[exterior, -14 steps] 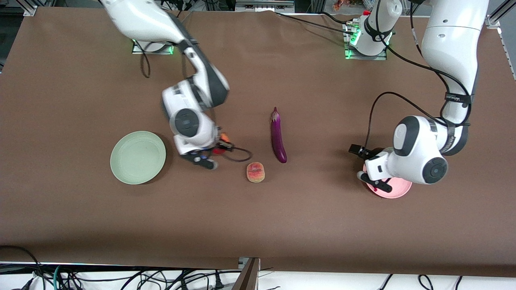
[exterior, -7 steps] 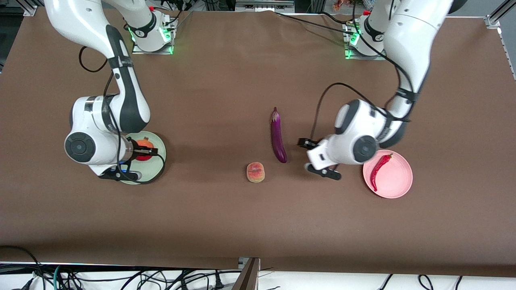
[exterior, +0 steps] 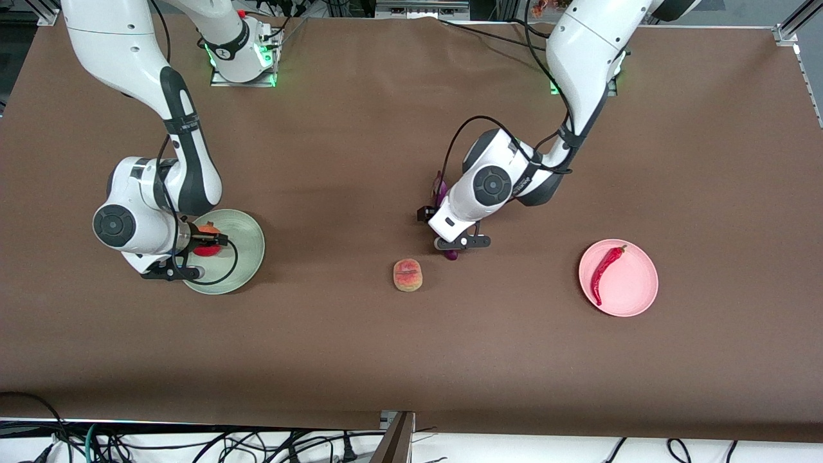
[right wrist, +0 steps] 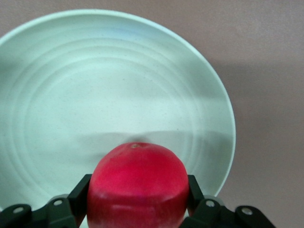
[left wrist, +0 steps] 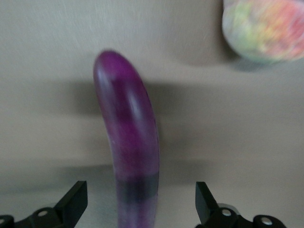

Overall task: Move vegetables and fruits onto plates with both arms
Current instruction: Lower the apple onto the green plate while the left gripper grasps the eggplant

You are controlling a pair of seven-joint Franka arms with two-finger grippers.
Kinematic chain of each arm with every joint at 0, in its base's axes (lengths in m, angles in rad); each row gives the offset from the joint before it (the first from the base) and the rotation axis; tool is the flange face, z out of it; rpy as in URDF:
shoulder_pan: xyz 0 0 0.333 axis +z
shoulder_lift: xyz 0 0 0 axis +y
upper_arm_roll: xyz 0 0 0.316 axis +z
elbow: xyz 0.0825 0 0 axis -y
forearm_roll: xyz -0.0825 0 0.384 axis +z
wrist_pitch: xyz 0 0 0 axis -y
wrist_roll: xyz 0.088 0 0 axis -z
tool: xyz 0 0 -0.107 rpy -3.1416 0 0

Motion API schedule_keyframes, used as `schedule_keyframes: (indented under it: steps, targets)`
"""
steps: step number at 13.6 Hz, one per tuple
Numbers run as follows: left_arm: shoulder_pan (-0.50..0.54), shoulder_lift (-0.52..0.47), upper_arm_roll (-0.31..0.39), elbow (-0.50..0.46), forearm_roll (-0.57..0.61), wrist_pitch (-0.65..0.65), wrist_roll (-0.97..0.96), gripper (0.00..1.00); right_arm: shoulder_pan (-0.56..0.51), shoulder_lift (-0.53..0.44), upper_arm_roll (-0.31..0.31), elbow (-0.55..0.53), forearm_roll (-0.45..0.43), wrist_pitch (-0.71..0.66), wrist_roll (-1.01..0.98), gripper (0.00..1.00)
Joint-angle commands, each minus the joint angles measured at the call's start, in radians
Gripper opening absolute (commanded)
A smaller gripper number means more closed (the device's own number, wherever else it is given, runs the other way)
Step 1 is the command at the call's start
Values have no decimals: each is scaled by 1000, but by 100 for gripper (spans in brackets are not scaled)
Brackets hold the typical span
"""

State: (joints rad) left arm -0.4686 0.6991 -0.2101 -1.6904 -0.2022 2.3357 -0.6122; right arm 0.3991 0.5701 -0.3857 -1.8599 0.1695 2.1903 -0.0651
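Peach [exterior: 407, 274] lies nearest the front camera on the brown table [exterior: 386, 360], untouched. Chili [exterior: 605, 265] rests in the pink plate [exterior: 633, 292] toward the left arm's end. Just past the peach, the left gripper [left wrist: 142, 209] hangs over the eggplant [left wrist: 130, 147] with jaws spread wide — the glossy, curved body may roll or slip if pinched off-centre. The right gripper [right wrist: 137, 209] pinches the pomegranate [right wrist: 138, 185] over the green plate [right wrist: 71, 85] — released high, it could roll off.
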Motion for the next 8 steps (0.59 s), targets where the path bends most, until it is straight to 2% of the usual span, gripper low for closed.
schedule_keyframes:
  steps: [1,2,3,4,5,8]
  targets:
    - [-21,3,17,-5,33,14,-41,100,-5,-27,1,-1,24,-1,-15,92]
    - [-24,8,17,-3,35,14,-41,64,-3,-32,2,10,24,-10,-10,95]
    - [-25,8,15,-2,35,14,-41,33,-3,-35,4,31,28,-44,-9,96]
    - [-25,8,15,0,35,13,-41,15,-2,-35,4,65,50,-93,-7,96]
    - [-25,7,15,2,35,13,-41,3,-2,-33,4,99,67,-143,-4,96]
    - [-19,-3,20,2,43,-2,-34,0,12,-30,13,191,73,-240,98,96]
